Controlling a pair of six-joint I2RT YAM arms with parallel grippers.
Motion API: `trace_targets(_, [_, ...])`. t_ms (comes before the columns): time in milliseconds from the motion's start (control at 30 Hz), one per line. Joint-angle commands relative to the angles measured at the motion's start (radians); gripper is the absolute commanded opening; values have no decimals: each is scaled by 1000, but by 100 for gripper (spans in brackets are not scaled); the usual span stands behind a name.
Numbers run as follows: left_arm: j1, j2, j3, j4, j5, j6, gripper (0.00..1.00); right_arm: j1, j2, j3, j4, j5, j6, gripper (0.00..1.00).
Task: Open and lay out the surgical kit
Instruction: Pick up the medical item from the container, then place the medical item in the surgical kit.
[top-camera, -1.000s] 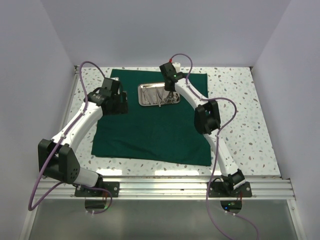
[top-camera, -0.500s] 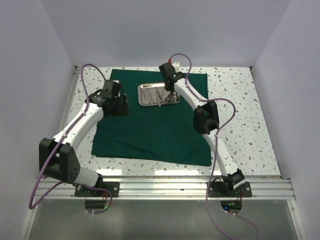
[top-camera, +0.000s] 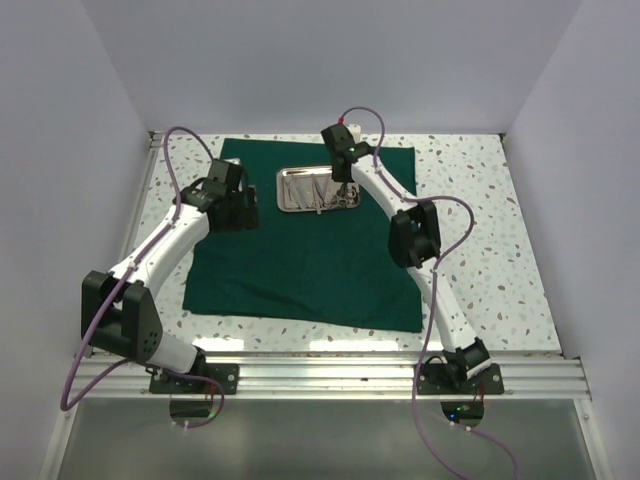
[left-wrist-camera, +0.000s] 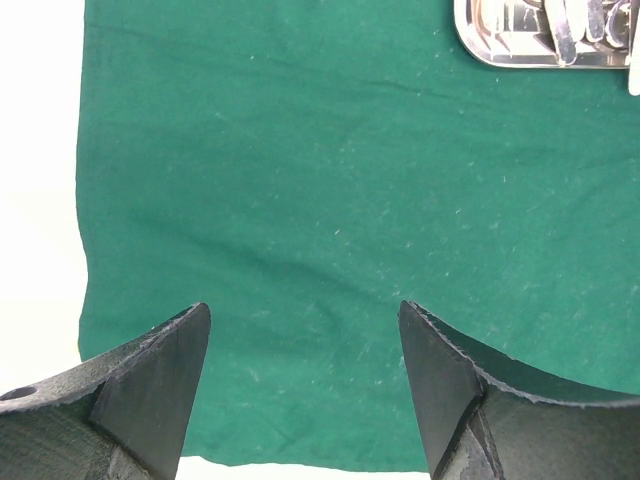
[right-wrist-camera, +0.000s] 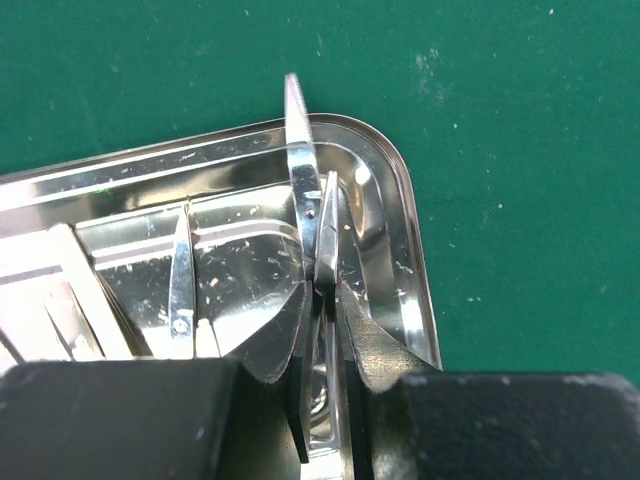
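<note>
Right tool (right-wrist-camera: 322, 300): sat clamped on a slender steel instrument (right-wrist-camera: 300, 150) in a corner of the steel tray (right-wrist-camera: 400, 200), which rested on the spread green cloth (right-wrist-camera: 500, 100). Left tool (left-wrist-camera: 305, 390): jaws apart above bare cloth. We judged this the unloading step; the next move called for a straight lift clear of the rim.

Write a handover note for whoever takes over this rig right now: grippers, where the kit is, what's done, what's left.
Left gripper: open, empty, above the cloth, left of the tray.
Right gripper: jaws pinched on a thin steel instrument at the tray's corner.
Kit: cloth spread flat; tray on its far half, other instruments inside.
Done: cloth opened.
Left: lift each instrument out and lay it on the cloth.
</note>
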Motion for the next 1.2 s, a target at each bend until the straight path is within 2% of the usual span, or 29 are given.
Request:
trace_targets(0, [6, 27, 57, 62, 17, 2, 80, -22, -97, -22, -101, -65, -18, 0])
trace_targets(300, [8, 104, 132, 117, 43, 45, 80, -27, -297, -46, -81, -79, -3, 0])
trace_targets(500, [8, 138, 143, 157, 76, 63, 80, -25, -442, -215, -99, -75, 34, 0])
trace_targets(600, [8, 142, 135, 175, 80, 74, 80, -24, -570, -405, -92, -84, 78, 0])
trace_targets(633, [8, 147, 134, 181, 79, 79, 80, -22, -660, -545, -63, -102, 100, 0])
trace_targets(700, [8, 153, 143, 178, 76, 79, 81, -11, -752, -691, -27, -118, 120, 0])
trace_targets(733, [8, 157, 151, 175, 74, 76, 81, -5, -830, -821, -7, -122, 138, 0])
trace_targets(933, [6, 180, 190, 186, 97, 67, 81, 97, -1053, -1268, 68, -141, 233, 0])
trace_targets(1100, [6, 207, 270, 126, 85, 73, 81, 136, -1140, -1486, 177, -174, 305, 0])
trace_targets(1167, [6, 214, 307, 82, 85, 77, 81, 137, -1139, -1502, 188, -158, 322, 0])
